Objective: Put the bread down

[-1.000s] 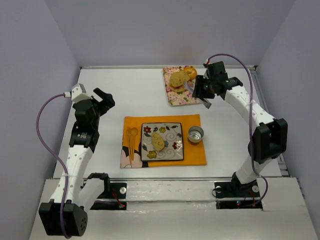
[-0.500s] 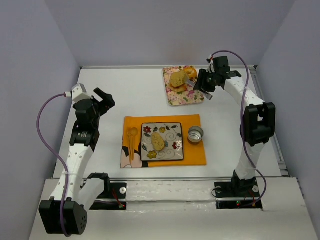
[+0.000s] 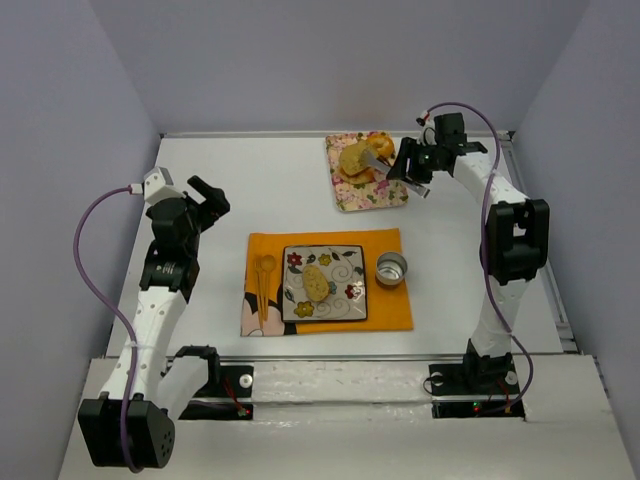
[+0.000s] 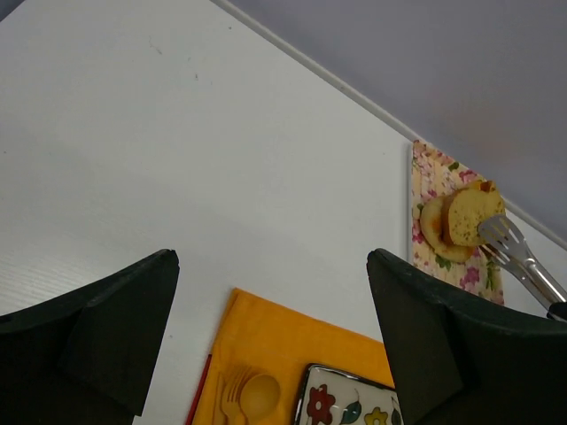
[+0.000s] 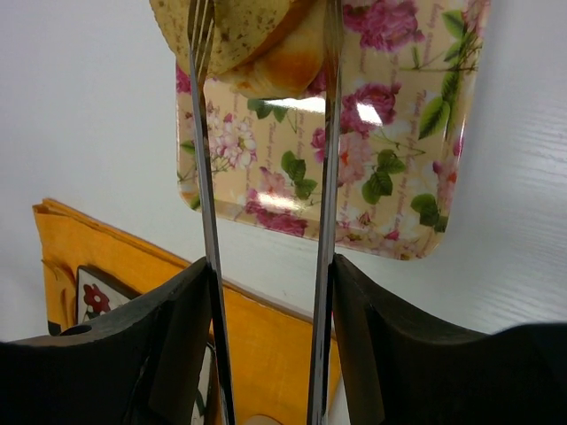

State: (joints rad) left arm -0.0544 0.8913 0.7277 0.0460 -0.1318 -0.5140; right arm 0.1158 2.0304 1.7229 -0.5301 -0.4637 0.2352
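**Tongs on the larger slice at the floral tray**

We see the right gripper (image 5: 266, 279) clamped on metal tongs (image 5: 205, 177), whose forked tip presses the face of the larger bread slice (image 4: 474, 212). That slice stands tipped on edge over the far part of the floral tray (image 5: 390, 177), against a golden ring pastry (image 4: 434, 232); we cannot tell whether it has lifted clear of the pastry. The small oval bread slice (image 3: 316, 283) lies on the patterned plate (image 3: 345, 270) on the orange placemat (image 3: 385, 305), beside a metal cup (image 3: 391, 268). The left gripper (image 4: 270, 266) hangs above bare table, its jaws spread wide with nothing between them.
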